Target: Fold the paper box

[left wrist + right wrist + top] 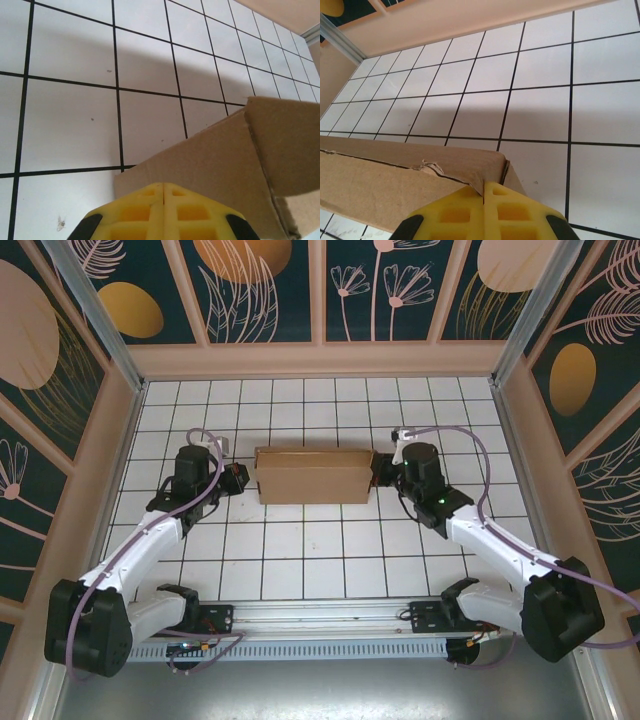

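paper box (312, 476) plain brown; table (300, 560) white, black grid

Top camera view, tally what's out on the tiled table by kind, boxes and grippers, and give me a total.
Boxes: 1, the paper box
Grippers: 2, the left gripper and the right gripper
Total: 3
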You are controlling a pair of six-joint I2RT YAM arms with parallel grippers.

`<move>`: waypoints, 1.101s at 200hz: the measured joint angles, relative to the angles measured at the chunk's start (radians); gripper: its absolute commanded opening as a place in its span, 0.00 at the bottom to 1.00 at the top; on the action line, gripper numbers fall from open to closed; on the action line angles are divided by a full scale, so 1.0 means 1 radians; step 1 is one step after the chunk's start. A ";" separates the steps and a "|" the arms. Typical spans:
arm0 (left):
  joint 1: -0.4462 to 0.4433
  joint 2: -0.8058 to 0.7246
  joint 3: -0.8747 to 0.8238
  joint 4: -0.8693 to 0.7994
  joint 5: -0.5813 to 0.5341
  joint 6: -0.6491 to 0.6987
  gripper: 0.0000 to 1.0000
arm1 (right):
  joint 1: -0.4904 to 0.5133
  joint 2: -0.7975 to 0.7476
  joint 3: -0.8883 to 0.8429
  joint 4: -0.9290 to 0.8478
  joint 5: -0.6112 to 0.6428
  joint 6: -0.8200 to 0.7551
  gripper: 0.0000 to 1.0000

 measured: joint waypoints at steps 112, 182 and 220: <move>0.000 -0.189 0.015 -0.026 -0.213 -0.024 0.17 | 0.053 -0.031 0.013 -0.092 0.047 -0.077 0.31; 0.000 -0.142 0.127 -0.041 -0.148 -0.090 0.59 | 0.053 -0.084 0.067 -0.112 0.026 -0.126 0.57; 0.000 -0.128 0.142 -0.042 -0.109 -0.177 0.66 | 0.021 -0.113 0.109 -0.121 0.003 -0.027 0.61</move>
